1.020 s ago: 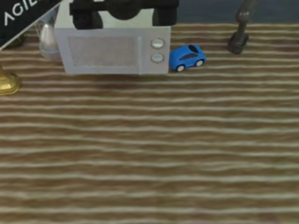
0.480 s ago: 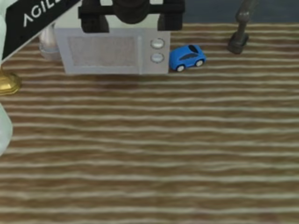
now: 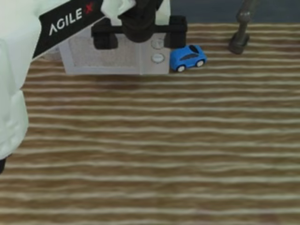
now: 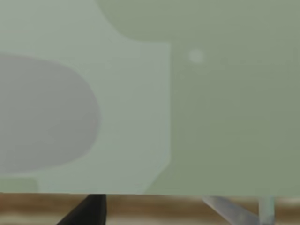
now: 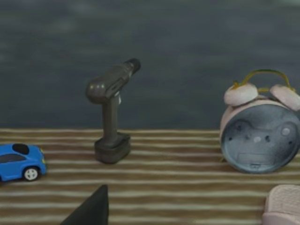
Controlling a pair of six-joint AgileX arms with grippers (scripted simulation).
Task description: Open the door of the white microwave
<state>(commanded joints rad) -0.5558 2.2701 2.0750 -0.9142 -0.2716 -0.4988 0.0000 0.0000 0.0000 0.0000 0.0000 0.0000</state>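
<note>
White casing fills most of what the left wrist camera sees, so that arm is hard up against the white microwave [image 3: 117, 56], which stands at the far edge of the table [image 3: 150, 150], left of centre in the top view. Over the past second the left arm has swung in from the top view's left edge, and its black left gripper [image 3: 139, 33] has slid down from the oven's roof to hang across the upper part of the front. It now covers the top of the door [image 3: 101, 55] and reaches over the upper knob [image 3: 158, 43], while the lower knob [image 3: 158, 58] stays clear. From above, its two dark fingers stand wide apart, one over the mesh window and one at the knob panel's edge, with nothing between them; I cannot tell whether either touches the panel.

The door itself sits flush and shut, exactly as it did a second ago, so the advance looks like positioning rather than pulling. I judge the opening not yet begun.

Just beside the oven's right side sits a blue toy car [image 3: 187, 57], and farther right a dark power drill [image 3: 241, 33] stands upright. The right wrist view also shows an alarm clock [image 5: 260, 136] near the drill. The right gripper does not appear in the top view, and whether its fingers are spread or closed cannot be told.
</note>
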